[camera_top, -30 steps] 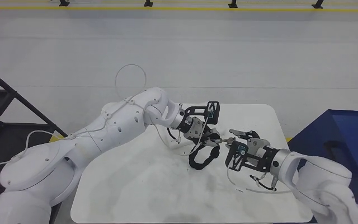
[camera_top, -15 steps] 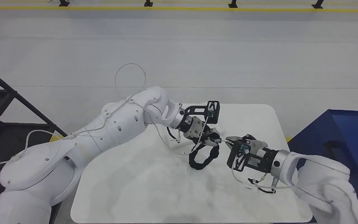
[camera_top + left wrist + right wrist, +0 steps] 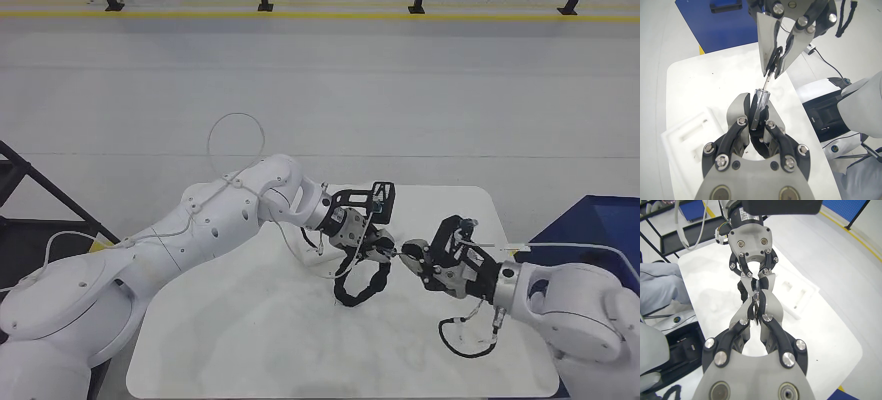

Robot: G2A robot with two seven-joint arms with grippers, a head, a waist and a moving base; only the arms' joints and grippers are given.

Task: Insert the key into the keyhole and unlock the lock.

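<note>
The white foam tray lay flat on the white table and served as the fixed mark. Just beside the tray, on the side toward the right arm and raised above the tabletop, the left gripper held the lock. Its fingers were drawn narrow and pinched the chrome cylinder between their pads. The cylinder was tilted, with its keyhole end pointing away from the tray. The lock's black cable hung below it in a loop near the tray's edge; whether the loop touched the table could not be told.

Farther from the tray along the same line, the right gripper faced the left one tip to tip. Its fingers were closed tight on the round head of the key. The key's blade stuck out past the fingertips and met the end face of the cylinder at the keyhole, and a short stretch of bare blade showed between the fingertips and the lock.

A blue bin stood well apart from the tray, beyond the table's edge on the right arm's side.
</note>
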